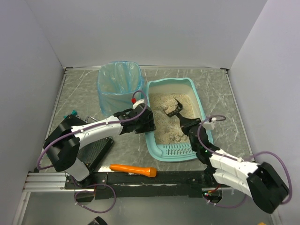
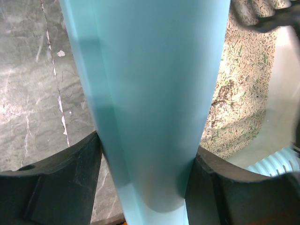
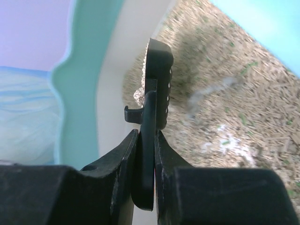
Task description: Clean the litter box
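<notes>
The light teal litter box (image 1: 199, 107) with beige litter lies right of centre, its slotted lip at the near end. My left gripper (image 1: 147, 120) is shut on the box's left wall (image 2: 150, 93), which fills the left wrist view. My right gripper (image 1: 186, 124) is shut on the handle of a black slotted scoop (image 1: 172, 109), whose head sits over the litter in the box's middle. In the right wrist view the scoop (image 3: 157, 84) stands edge-on between my fingers (image 3: 123, 164) with litter (image 3: 225, 93) behind it.
A waste bin (image 1: 119, 84) lined with a blue bag stands left of the box. A flat black case (image 1: 96, 150) lies under the left arm. An orange tool (image 1: 133, 169) lies at the near edge. White walls enclose the table.
</notes>
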Available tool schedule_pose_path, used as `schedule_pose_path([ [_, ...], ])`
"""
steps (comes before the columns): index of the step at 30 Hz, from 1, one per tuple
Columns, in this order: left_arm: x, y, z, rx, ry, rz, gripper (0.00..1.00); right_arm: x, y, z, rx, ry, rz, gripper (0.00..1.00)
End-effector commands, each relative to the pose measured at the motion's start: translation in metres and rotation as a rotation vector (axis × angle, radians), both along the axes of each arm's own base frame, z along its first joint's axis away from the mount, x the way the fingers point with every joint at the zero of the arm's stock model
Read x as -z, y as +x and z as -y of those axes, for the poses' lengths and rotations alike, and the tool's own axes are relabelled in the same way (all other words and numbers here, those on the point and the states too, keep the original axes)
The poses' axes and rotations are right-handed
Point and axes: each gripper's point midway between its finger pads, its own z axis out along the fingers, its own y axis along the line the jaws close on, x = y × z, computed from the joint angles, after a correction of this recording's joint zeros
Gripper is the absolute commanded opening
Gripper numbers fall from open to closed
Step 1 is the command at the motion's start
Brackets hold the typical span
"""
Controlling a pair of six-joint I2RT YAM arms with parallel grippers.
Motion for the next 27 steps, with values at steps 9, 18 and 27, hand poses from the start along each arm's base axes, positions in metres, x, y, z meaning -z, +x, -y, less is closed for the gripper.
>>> schedule_pose_path([
  [9,-0.018,-0.005,0.012,0.047,-0.057,0.015,0.42,-0.071,-0.024,0.015,-0.011,0.127,0.162,0.00],
  [18,-0.030,-0.005,0.014,0.070,-0.075,0.040,0.48,-0.087,-0.043,0.014,-0.056,0.292,0.204,0.00],
  [27,-0.033,-0.007,0.013,0.084,-0.089,0.057,0.50,-0.111,-0.048,0.011,-0.092,0.366,0.262,0.00],
])
